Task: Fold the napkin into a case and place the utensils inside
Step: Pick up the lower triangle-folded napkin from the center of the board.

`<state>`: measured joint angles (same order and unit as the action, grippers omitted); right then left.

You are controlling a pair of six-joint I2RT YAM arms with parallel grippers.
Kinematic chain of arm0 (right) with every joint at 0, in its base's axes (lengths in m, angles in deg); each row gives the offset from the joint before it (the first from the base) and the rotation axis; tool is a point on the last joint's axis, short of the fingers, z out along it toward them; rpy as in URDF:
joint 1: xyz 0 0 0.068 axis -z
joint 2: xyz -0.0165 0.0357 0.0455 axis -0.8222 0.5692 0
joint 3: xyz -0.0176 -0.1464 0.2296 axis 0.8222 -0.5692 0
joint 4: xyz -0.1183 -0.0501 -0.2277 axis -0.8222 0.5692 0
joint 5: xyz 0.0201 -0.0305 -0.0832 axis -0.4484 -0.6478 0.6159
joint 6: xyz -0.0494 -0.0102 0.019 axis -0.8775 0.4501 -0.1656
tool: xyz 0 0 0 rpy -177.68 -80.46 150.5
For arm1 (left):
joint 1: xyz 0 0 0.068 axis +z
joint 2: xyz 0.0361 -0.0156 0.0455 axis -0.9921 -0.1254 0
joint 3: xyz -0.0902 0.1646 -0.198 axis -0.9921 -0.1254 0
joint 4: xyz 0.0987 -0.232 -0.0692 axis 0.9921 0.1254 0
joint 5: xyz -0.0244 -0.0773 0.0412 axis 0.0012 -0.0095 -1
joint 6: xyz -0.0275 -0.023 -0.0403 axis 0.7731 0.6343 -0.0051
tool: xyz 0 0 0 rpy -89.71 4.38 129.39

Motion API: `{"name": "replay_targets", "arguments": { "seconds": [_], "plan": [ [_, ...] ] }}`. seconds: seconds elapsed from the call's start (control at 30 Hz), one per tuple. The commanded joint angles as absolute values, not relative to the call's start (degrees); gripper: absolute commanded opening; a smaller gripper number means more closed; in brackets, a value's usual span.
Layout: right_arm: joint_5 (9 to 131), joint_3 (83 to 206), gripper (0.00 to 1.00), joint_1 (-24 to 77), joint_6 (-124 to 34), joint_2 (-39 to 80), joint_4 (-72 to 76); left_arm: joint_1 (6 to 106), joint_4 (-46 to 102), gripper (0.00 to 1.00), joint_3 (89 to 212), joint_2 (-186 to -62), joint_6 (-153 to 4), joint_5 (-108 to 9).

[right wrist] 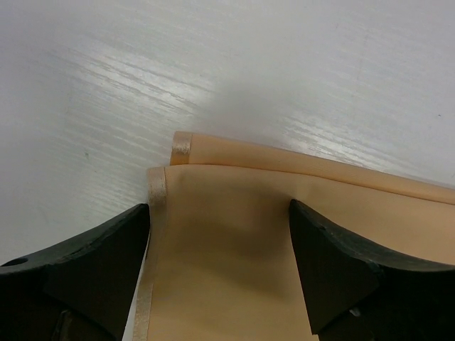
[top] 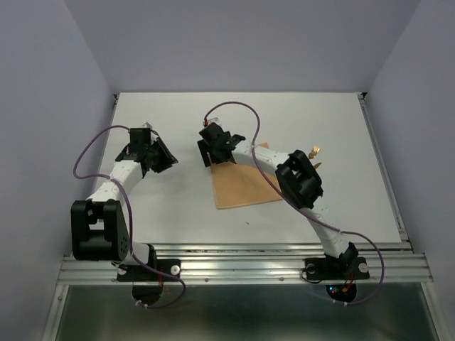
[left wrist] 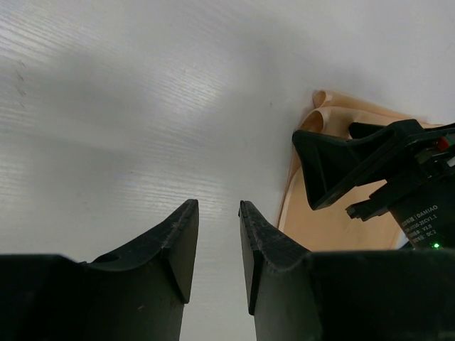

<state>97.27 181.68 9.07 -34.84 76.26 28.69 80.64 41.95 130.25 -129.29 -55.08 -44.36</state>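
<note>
As right jaws straddle its far-left corner, folded napkin [top: 242, 188], slightly skewed

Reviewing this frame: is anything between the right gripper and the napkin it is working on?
Nothing visible. The right gripper hangs open directly over the napkin, at its layered corner, with only cloth showing between its fingers. The utensils lie off by the napkin's far right side.

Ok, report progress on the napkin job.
Done: the napkin is folded at least once; two hemmed layers show in the right wrist view. In hand: the right gripper, jaws open, sits over that layered corner; the left gripper is over bare table. Left: further folds, then loading the utensils, which lie off the napkin.
</note>
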Motion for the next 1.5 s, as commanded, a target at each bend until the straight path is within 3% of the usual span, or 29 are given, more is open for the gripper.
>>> {"name": "replay_targets", "arguments": {
  "seconds": [0.0,0.07,0.13,0.17,0.23,0.27,0.3,0.5,0.67,0.83,0.93,1.17,1.47],
  "plan": [
    [98.61,181.43,0.82,8.55,-34.78,77.32,27.16,80.78,40.07,0.41,128.63,-128.29,-54.27,-44.12],
    [95.99,180.47,0.78,8.55,-35.04,77.32,26.54,80.78,39.11,0.41,128.1,-128.39,-53.57,-43.86],
    [93.96,180.29,0.67,8.55,-35.31,77.24,26.01,80.78,38.49,0.41,127.48,-128.3,-52.86,-42.46],
    [93.17,179.33,0.53,8.55,-35.22,77.06,25.05,80.78,38.05,0.41,127.04,-128.21,-52.6,-42.1],
    [92.55,178.36,0.4,8.55,-35.39,76.53,23.91,80.69,37.96,0.41,126.86,-128.03,-52.51,-42.36],
    [91.15,177.92,0.23,8.55,-35.83,76.01,23.47,80.77,37.87,0.41,126.69,-128.03,-52.34,-42.54],
    [91.14,177.91,0.23,8.55,-35.83,76.0,23.2,80.78,37.87,0.41,126.69,-128.03,-52.33,-42.45],
    [77.53,170.27,0.01,9.07,-39.61,70.83,14.34,80.6,37.08,0.41,126.6,-128.73,-52.07,-39.74],
    [70.32,166.24,0.01,9.69,-39.44,68.19,11.6,80.43,35.07,0.42,126.34,-129.53,-50.49,-35.69],
    [66.19,162.8,0.01,10.22,-38.91,66.17,8.61,78.58,30.67,0.63,125.73,-132.6,-47.69,-31.22],
    [63.55,160.51,0.01,10.22,-38.12,65.55,6.85,78.4,23.3,0.68,123.09,-135.58,-44.96,-24.88],
    [57.14,157.88,0.01,11.27,-37.33,64.67,3.34,77.61,18.89,0.69,122.91,-138.84,-42.92,-23.91],
    [54.93,157.96,0.01,11.27,-37.51,65.37,2.63,76.38,18.8,0.63,124.58,-144.55,-43.89,-23.2]
  ]
}}
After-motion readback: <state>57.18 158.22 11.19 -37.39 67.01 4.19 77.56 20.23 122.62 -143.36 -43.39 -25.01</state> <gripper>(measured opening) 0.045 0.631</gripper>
